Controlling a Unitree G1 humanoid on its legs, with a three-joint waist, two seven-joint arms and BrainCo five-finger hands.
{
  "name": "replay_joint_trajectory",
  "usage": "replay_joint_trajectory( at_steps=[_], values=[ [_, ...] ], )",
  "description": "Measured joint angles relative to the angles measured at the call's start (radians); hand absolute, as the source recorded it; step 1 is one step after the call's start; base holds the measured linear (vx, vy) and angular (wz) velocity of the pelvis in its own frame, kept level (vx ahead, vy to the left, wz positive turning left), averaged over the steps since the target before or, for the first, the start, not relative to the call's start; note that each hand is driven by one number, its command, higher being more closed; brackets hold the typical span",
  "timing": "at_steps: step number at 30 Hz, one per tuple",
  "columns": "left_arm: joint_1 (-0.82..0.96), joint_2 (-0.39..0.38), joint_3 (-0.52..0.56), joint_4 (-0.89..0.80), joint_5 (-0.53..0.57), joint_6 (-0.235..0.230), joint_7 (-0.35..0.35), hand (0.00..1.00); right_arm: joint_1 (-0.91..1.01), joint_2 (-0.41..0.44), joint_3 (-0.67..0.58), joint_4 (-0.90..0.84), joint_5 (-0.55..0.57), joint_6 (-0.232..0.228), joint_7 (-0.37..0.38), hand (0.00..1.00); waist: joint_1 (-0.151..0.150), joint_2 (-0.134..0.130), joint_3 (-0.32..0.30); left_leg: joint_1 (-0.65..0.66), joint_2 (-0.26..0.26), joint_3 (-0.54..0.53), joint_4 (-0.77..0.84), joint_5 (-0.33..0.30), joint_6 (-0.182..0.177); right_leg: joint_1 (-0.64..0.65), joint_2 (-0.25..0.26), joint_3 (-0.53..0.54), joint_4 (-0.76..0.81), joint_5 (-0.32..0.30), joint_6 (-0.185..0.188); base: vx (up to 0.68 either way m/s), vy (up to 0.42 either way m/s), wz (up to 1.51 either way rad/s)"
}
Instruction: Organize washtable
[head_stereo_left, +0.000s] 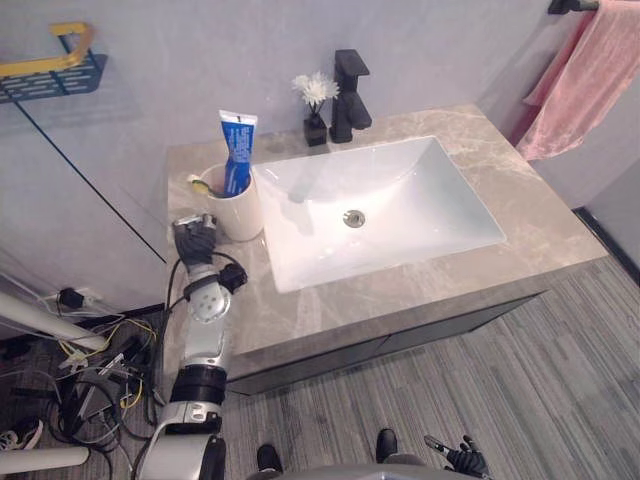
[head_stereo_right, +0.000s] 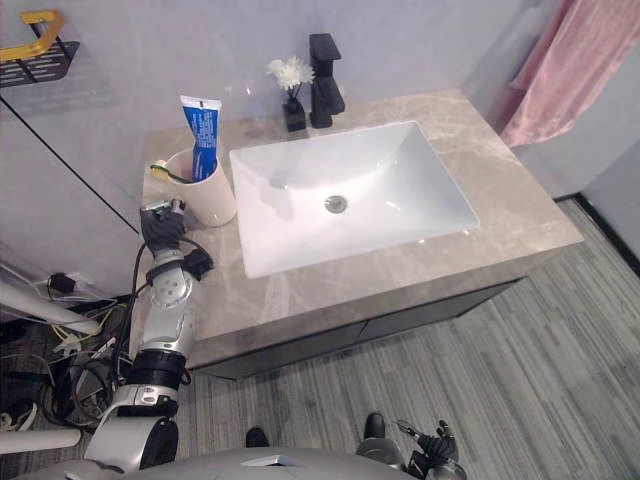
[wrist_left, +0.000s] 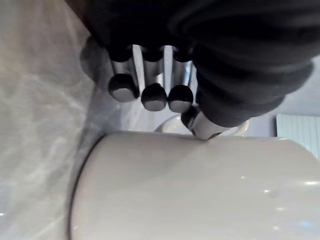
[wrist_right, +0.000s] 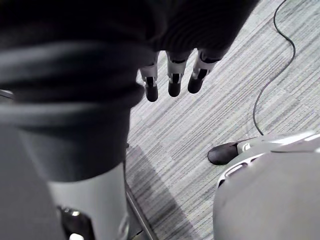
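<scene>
Item: cream cup (head_stereo_left: 238, 210), upright on the counter (head_stereo_left: 330, 310) beside the sink (head_stereo_left: 380, 200), holding toothpaste tube (head_stereo_left: 236, 150) and toothbrush (head_stereo_left: 200, 184). Left hand (head_stereo_left: 195, 240): fingers curled closed, grasping nothing, thumb at the cup's wall; right hand (wrist_right: 172, 82) hangs slack over the floor. Should you grip the cup, wrap it low and keep it level (the tall tube looks top-heavy).

Silver-grey arm (head_stereo_left: 203, 345), dark ribbed wrist cover (wrist_left: 240, 60), dark-tipped silver robot hand (head_stereo_left: 195, 240).
</scene>
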Motion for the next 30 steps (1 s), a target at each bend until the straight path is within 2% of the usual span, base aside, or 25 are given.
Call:
replay_joint_trajectory(
  at_steps=[6, 17, 20, 24, 28, 30],
  values=[
    [-0.023, 0.012, 0.035, 0.014, -0.001, 0.024, 0.028, 1.00, 0.008, -0.001, -0.001, -0.006, 0.001, 0.000, 0.000, 0.00, -0.003, 0.008, 0.011, -0.001, 0.000, 0.017, -0.006, 0.000, 0.001, -0.018, 0.000, 0.019, 0.000, 0.008, -0.001, -0.05, 0.012, -0.10],
    [-0.006, 0.001, 0.070, -0.030, -0.001, 0.025, 0.037, 1.00, 0.010, -0.002, -0.005, -0.008, 0.001, -0.004, 0.003, 0.00, 0.000, 0.013, 0.014, 0.000, -0.001, 0.026, 0.001, 0.000, 0.000, -0.019, 0.001, 0.033, 0.000, 0.008, -0.001, 0.02, -0.002, -0.03],
    [0.060, -0.022, 0.072, -0.100, -0.002, 0.022, 0.031, 1.00, 0.010, -0.002, -0.005, -0.008, 0.001, -0.005, 0.003, 0.00, 0.001, 0.014, 0.014, 0.004, -0.001, 0.021, 0.001, 0.000, 0.000, -0.015, 0.001, 0.031, 0.000, 0.008, -0.002, -0.01, 0.001, 0.01],
    [0.157, -0.037, 0.073, -0.174, -0.011, -0.004, 0.008, 1.00, 0.012, -0.003, -0.005, -0.007, 0.001, -0.006, 0.003, 0.00, 0.006, 0.015, 0.015, 0.004, -0.001, 0.006, 0.000, 0.000, 0.001, -0.007, 0.001, 0.018, 0.000, 0.007, -0.003, -0.02, 0.003, 0.10],
    [0.249, -0.068, 0.071, -0.277, -0.020, -0.017, -0.032, 1.00, 0.018, -0.003, -0.005, -0.006, 0.001, -0.007, 0.007, 0.00, 0.030, 0.016, 0.014, 0.005, -0.002, -0.011, -0.009, 0.000, 0.001, 0.003, 0.000, 0.002, 0.000, 0.004, -0.006, -0.01, -0.001, 0.10],
    [0.283, -0.069, 0.071, -0.313, -0.022, -0.023, -0.044, 1.00, 0.019, -0.003, -0.005, -0.005, 0.002, -0.007, 0.013, 0.00, 0.032, 0.018, 0.014, 0.004, -0.002, -0.019, -0.009, 0.000, 0.001, 0.009, 0.000, -0.006, 0.000, 0.002, -0.006, 0.01, -0.005, 0.12]
  ],
)
